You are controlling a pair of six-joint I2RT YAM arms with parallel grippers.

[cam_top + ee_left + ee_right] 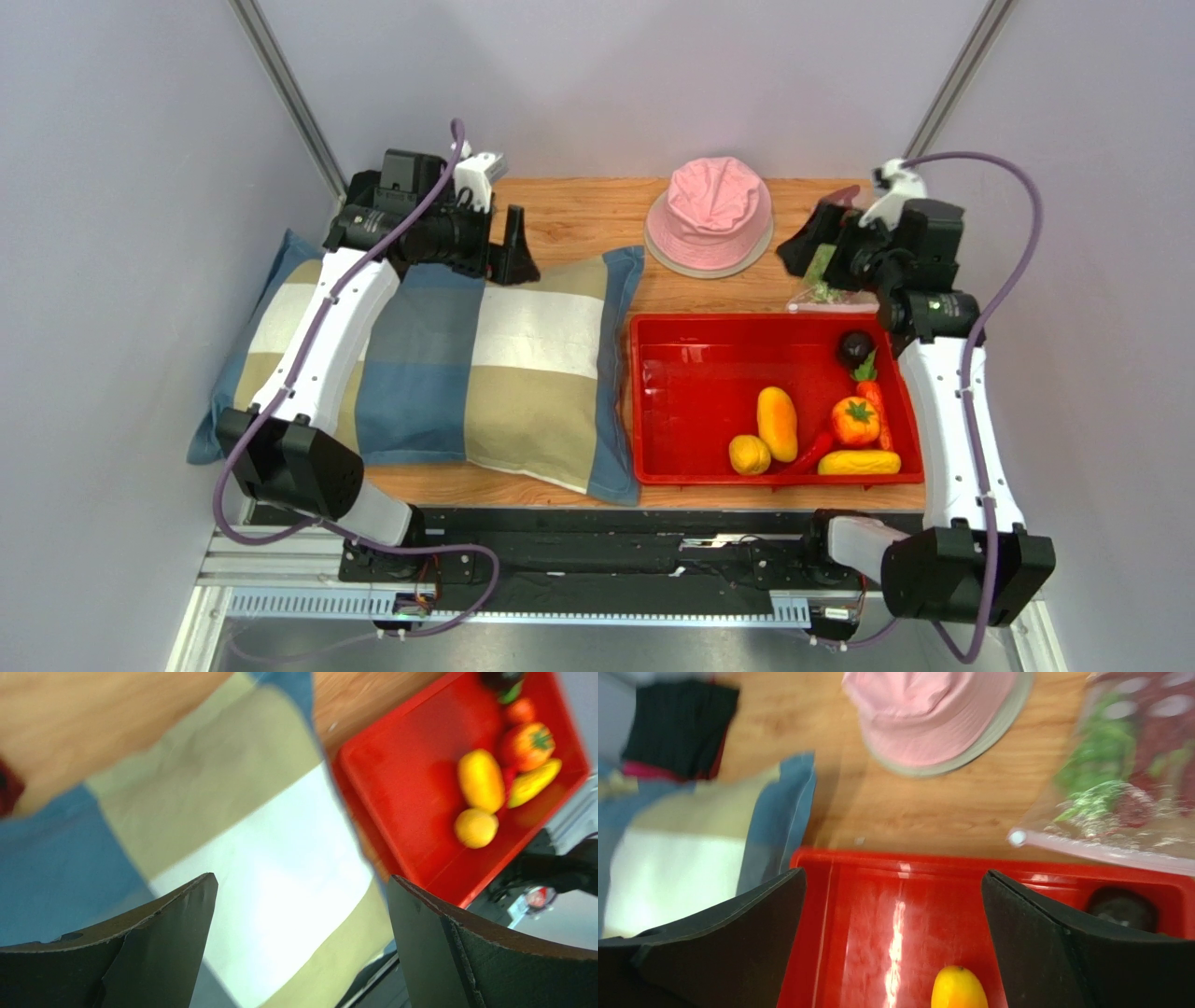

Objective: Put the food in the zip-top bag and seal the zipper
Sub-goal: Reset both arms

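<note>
The clear dotted zip-top bag point(1120, 777) lies on the wooden table behind the red tray, at the back right. Green food point(1097, 766) and red food point(1158, 735) show blurred inside it. A narrow strip point(1102, 852) runs along the bag's edge nearest the tray; I cannot tell if it is closed. In the top view the bag point(821, 294) is mostly hidden under my right arm. My right gripper point(802, 249) point(894, 875) is open and empty, above the tray's back edge. My left gripper point(516, 252) point(302, 876) is open and empty above the pillow's back edge.
A red tray point(673, 420) holds several toy fruits and vegetables, among them a yellow mango point(776, 422) and a tomato point(854, 420). A pink hat point(709, 213) sits at the back centre. A checked pillow point(477, 364) covers the left half of the table.
</note>
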